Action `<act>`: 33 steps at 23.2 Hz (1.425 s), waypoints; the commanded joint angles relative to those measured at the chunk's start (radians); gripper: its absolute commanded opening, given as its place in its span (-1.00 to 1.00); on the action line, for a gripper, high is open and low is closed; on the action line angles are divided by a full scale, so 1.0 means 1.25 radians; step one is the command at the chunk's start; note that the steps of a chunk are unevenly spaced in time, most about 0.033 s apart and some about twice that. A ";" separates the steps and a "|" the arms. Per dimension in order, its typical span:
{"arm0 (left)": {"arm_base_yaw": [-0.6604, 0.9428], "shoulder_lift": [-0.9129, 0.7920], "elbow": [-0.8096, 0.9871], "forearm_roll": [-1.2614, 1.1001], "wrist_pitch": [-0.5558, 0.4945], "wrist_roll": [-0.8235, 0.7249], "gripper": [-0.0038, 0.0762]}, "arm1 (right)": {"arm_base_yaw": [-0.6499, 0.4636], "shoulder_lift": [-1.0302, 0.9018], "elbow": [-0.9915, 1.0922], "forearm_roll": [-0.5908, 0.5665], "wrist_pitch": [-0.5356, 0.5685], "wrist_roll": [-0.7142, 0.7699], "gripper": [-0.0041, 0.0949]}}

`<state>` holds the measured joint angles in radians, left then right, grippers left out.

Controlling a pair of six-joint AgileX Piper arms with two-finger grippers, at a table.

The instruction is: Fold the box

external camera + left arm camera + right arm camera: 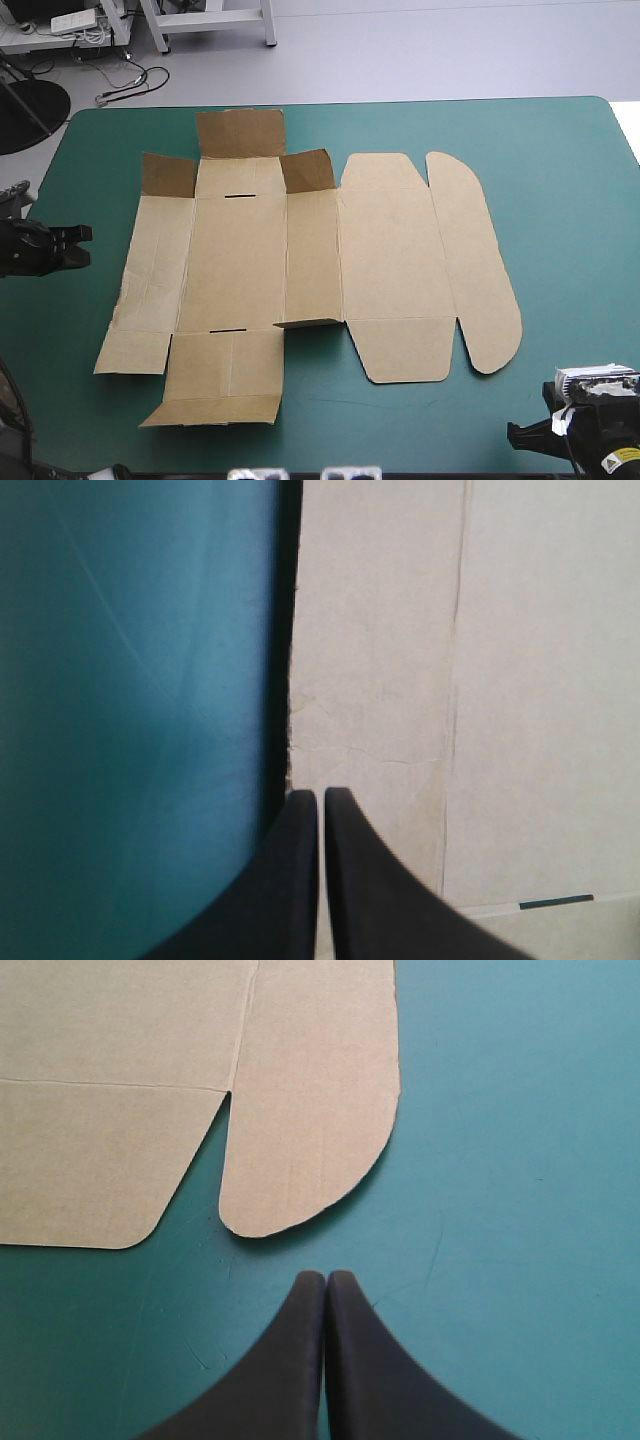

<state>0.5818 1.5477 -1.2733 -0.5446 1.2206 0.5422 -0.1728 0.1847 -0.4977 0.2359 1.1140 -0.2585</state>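
box barely begun, both hands shut and empty

box (pixel 330 260) lies as an open sheet at the middle of the desk (pixel 570 180), nearly all of it flat on the teal-green cover. the only progress that shows is at its 11 o'clock corner, where three small flaps (pixel 240 133) stand partly up. a near flap (pixel 215 408) at 7 o'clock seems creased and a little lifted. no wall is tucked, and the rounded lid panel (pixel 480 270) at 3 o'clock lies flat. i judge the task to be near its start: the long walls, the end flaps and the tucking are all left.

left hand (pixel 320 798) is near the box's 9 o'clock edge, its black fingers pressed together in one point, the tip above the cover, short of the board's edge, holding nothing. right hand (pixel 325 1278) is at about 5 o'clock of the box, near the lid panel's end but apart from it, fingers likewise pressed together and empty.

nothing else lies on the cover around the box, so nothing blocks either hand. the flat board may be hard to get under.
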 commanded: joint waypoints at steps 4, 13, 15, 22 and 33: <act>0.000 0.020 -0.025 -0.038 0.056 -0.055 -0.18 | 0.001 0.011 -0.022 -0.002 -0.049 -0.008 -0.95; -0.009 0.071 0.027 -0.016 0.060 0.015 0.25 | 0.001 0.011 -0.022 0.003 -0.048 0.008 -0.95; -0.009 0.079 0.057 -0.056 0.056 0.038 0.20 | 0.001 0.011 -0.022 0.004 -0.048 0.008 -0.95; -0.017 0.092 0.107 -0.079 0.061 0.046 0.16 | 0.001 0.011 -0.022 0.004 -0.048 0.010 -0.95; -0.131 0.143 0.116 -0.078 0.061 0.023 0.16 | 0.001 0.011 -0.022 0.004 -0.046 0.010 -0.95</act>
<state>0.4648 1.7422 -1.1110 -0.5963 1.2007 0.5867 -0.1728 0.1847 -0.4977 0.2270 1.1140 -0.2437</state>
